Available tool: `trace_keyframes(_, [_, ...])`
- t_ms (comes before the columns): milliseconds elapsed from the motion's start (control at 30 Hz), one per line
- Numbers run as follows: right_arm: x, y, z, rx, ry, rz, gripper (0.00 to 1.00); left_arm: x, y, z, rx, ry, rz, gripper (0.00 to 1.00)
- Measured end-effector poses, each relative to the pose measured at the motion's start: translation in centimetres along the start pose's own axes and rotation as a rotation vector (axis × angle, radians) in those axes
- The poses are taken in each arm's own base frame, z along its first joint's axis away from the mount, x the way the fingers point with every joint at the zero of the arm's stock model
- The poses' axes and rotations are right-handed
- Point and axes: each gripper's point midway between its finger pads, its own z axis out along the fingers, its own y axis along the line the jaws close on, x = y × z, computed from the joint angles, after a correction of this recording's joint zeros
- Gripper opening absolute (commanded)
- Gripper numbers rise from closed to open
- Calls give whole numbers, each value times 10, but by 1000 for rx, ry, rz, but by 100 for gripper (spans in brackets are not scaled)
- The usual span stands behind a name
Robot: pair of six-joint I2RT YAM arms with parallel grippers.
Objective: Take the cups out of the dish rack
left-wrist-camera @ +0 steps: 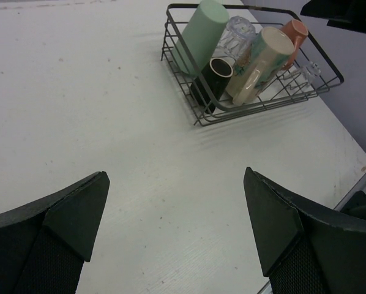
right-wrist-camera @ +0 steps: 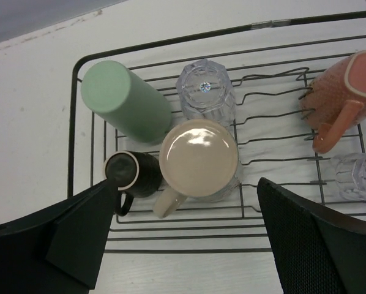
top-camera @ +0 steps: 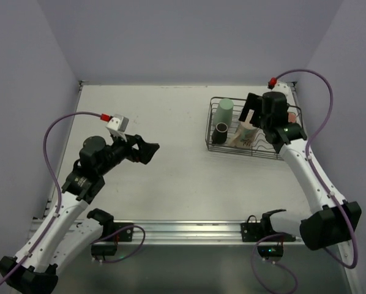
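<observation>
- The dish rack [top-camera: 209, 125] stood on the desk [top-camera: 171, 116] in the upper right of the overhead view, with all the cups inside it
- A mint green cup [top-camera: 224, 110] leaned tilted in the rack's upper-left corner in the right wrist view [right-wrist-camera: 125, 101]
- Just below it in that view, a short dark brown cup [right-wrist-camera: 131, 173] touched a cream cup [right-wrist-camera: 198, 158], which stood bottom up with its handle toward the lower edge
- A salmon-pink cup [right-wrist-camera: 342, 98] lay tilted among the wire tines at the right of the frame, well apart from the others
- One clear glass [right-wrist-camera: 205, 92] stood between the mint green and cream cups, and a second clear glass [right-wrist-camera: 357, 174] sat at the right edge
- The right end effector [top-camera: 253, 107] hovered above the rack, jaws apart and empty
- The left end effector [top-camera: 149, 150] hung over bare desk at centre left, well apart from the rack [left-wrist-camera: 169, 37], jaws apart and holding nothing
</observation>
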Motion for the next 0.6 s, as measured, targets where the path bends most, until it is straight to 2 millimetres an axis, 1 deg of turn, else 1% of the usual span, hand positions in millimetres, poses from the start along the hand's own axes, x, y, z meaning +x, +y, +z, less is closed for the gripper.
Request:
trace_keyframes(133, [-2, 2, 27, 63, 35, -28, 99, -4, -2, -4, -8, -24, 18, 100])
trace_keyframes(267, [8, -3, 49, 133, 88, -62, 99, -2, -5, -5, -4, -19, 36, 100])
trace_keyframes(400, [21, -7, 61, 166, 145, -87, 99, 0, -7, -5, -3, -14, 45, 100])
trace_keyframes(600, [37, -9, 72, 187, 203, -110, 99, 1, -8, -5, -1, -9, 47, 100])
